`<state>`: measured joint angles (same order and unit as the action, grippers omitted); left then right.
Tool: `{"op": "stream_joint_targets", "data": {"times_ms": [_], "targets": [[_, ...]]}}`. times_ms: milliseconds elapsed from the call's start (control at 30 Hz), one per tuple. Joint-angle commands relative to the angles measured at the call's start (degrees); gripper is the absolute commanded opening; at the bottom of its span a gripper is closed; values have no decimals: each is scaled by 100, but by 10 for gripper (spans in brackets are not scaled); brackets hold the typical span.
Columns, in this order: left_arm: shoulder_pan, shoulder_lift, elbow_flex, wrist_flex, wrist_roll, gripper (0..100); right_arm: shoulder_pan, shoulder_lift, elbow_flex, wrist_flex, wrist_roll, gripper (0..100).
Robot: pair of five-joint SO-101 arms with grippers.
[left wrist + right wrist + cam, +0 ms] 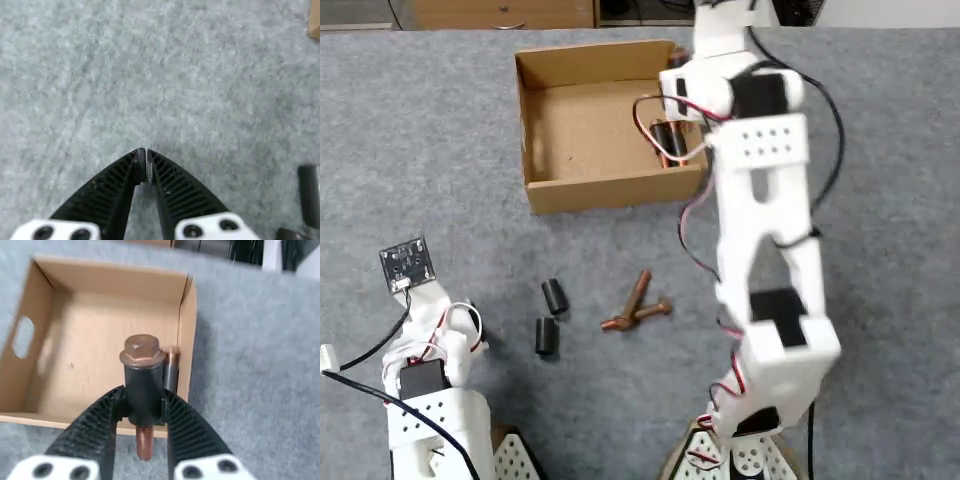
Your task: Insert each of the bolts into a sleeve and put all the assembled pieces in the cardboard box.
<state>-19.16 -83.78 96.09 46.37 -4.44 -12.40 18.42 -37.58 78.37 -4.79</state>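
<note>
Over the cardboard box (107,330), close to the wall on the right arm's side, the right gripper (144,401) is clamped on a sleeve (144,390) with a bolt (142,354) through it. The long axis is roughly upright, so letting go looks like the whole move. Another assembled piece (171,371) lies against that wall, so it might get bumped. Loose bolts (638,305) and sleeves (553,296) sit in front of the box, nearer the left gripper (144,156), which is closed and empty.
</note>
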Motion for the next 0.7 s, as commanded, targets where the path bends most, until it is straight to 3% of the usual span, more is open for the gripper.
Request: {"op": "stream_joint_targets", "data": {"times_ms": [0, 367, 667], "targets": [[-79, -48, 26, -158, -44, 19, -66, 734, -910, 18, 97, 1], [-79, -48, 35, -132, -26, 19, -171, 2967, -2747, 18, 220, 1], [-88, -48, 35, -105, -26, 19, -523, 3820, -3319, -26, 220, 1]]}}
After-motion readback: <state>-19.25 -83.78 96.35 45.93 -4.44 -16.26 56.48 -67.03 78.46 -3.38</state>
